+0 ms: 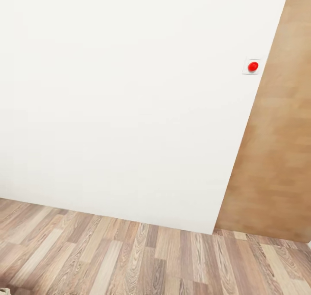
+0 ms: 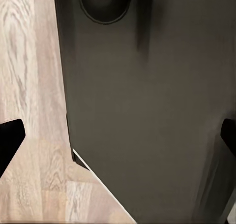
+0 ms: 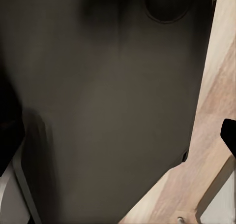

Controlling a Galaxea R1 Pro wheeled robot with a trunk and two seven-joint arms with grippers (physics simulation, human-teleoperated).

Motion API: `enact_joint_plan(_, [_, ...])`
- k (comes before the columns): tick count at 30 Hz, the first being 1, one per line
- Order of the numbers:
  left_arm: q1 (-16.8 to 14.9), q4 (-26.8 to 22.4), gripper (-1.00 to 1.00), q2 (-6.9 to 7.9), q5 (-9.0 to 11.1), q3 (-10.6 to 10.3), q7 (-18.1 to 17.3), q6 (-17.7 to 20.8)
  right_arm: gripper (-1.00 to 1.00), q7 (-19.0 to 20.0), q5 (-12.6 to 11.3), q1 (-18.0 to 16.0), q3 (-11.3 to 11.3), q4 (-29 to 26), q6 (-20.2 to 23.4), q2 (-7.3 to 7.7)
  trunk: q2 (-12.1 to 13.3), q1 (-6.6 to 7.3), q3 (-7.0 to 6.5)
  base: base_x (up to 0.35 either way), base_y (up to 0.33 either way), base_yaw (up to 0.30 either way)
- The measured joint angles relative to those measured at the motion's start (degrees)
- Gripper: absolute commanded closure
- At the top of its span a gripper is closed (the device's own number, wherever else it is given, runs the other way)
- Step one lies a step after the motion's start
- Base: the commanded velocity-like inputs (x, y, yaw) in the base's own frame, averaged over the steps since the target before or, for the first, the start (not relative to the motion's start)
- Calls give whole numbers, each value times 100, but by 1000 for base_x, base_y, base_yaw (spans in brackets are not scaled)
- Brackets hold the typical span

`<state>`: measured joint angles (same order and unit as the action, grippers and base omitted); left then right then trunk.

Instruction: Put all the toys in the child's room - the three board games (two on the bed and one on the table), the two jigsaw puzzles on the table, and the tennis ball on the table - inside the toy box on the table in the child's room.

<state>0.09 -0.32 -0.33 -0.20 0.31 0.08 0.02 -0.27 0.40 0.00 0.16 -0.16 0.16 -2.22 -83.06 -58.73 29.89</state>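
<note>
Head view: white wall (image 1: 129,96), red button (image 1: 253,66) upper right, wood door (image 1: 276,157) at right, plank floor (image 1: 129,260) along bottom. No toys or tray here; I'm in transit. Both grippers spread, empty, over dark base (image 2: 147,111). Expect light, stiff boxes; I'd grip by edges.

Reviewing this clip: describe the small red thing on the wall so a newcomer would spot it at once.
Start at the big white wall above the wood-plank floor. Follow it to its right edge, beside the tan wooden panel. There, high up, sits a round red button on a small pale square plate, the lone bright spot on it.
</note>
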Motion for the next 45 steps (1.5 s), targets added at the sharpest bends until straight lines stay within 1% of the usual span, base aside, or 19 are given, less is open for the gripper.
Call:
enact_joint_plan(7, [0, 0, -100, -30, 7, -3, 0, -61, -100, -2, 0, 0, 5, 0, 0, -3, 0, 0, 57, 0, 0, 162])
enact_joint_plan(12, [-1, 0, -100, -32, 37, 8, -4, -303, -100, 1, 0, 23, 1, 0, 0, 8, 0, 0, 99, 0, 0, 153])
enact_joint_plan(23, [-1, 4, -100, -37, 45, 4, 2, -348, -100, 2, 0, 68, 0, 0, 4, 9, 440, 241, -11, 0, 0, 106])
enact_joint_plan(38, [-1, 8, -100, -34, 51, 7, 5, -383, -100, 2, -19, 70, -4, -2, -60, -2, 1042, 571, -255, 0, 0, 4])
enact_joint_plan(41, [-1, 4, -100, -30, 51, 19, 7, -384, -100, 2, -19, 70, -7, -5, -80, 17, 1162, 637, -308, 0, 0, 0])
enact_joint_plan(45, [-4, -44, -100, -24, 51, 30, 9, -377, -100, 3, -19, 64, -19, -30, -161, 81, 1322, 724, -380, 0, 0, 0])
